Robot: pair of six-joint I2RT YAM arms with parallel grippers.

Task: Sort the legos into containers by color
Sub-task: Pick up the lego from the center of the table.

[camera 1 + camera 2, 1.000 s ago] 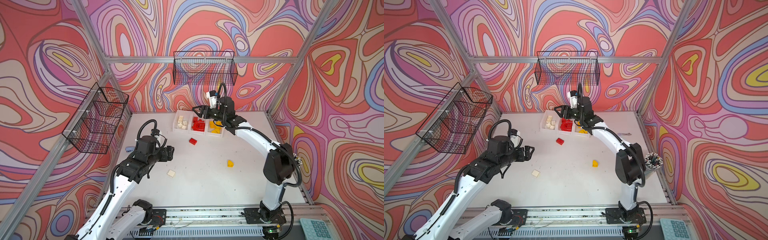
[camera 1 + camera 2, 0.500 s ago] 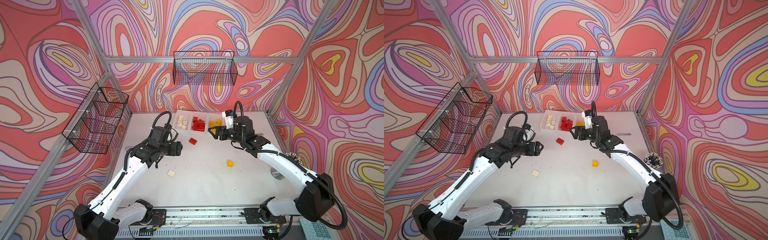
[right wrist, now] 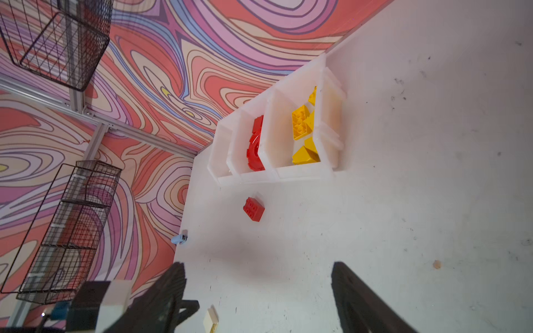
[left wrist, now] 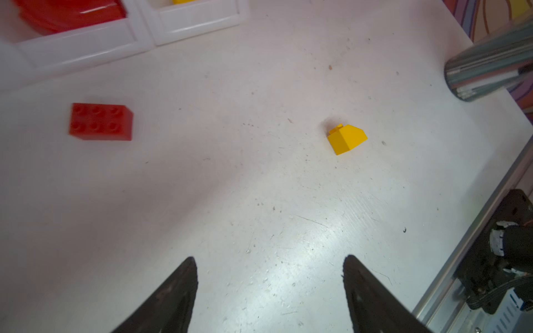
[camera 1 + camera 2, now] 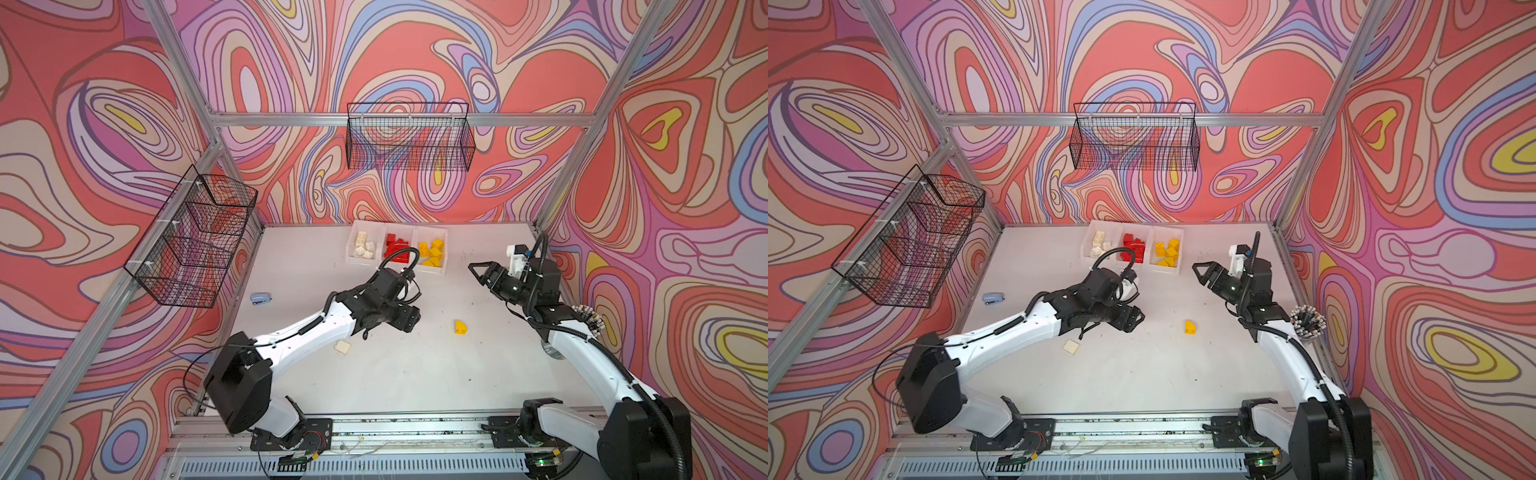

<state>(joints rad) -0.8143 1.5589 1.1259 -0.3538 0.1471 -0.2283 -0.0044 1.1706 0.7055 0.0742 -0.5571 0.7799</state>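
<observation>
Both arms have shifted in the last second. My left arm has swung from the lower left into the middle of the frame, and my right has drawn back from over the bins toward the right edge.

The left gripper [image 4: 269, 258] has its jaws spread with nothing between them, above bare table. The right gripper [image 3: 257, 263] is equally wide and empty.

Nearest the left gripper is a yellow sloped brick [image 5: 460, 327], just right of it in both top views. A red two-by-three brick [image 4: 101, 121] lies studs up, close in front of the bins; my left arm hides it in the top views. A white brick [image 5: 343, 347] sits below the left forearm, at lower centre.

The row of three white bins [image 5: 434, 270] is at upper centre, holding white, red and yellow pieces from left to right.

I judge these bricks to be light, rigid and slick. I'd pinch the red one across its long flat walls. The yellow one I'd take by its two vertical sides, since jaws on the slope would likely squirt it out.
</observation>
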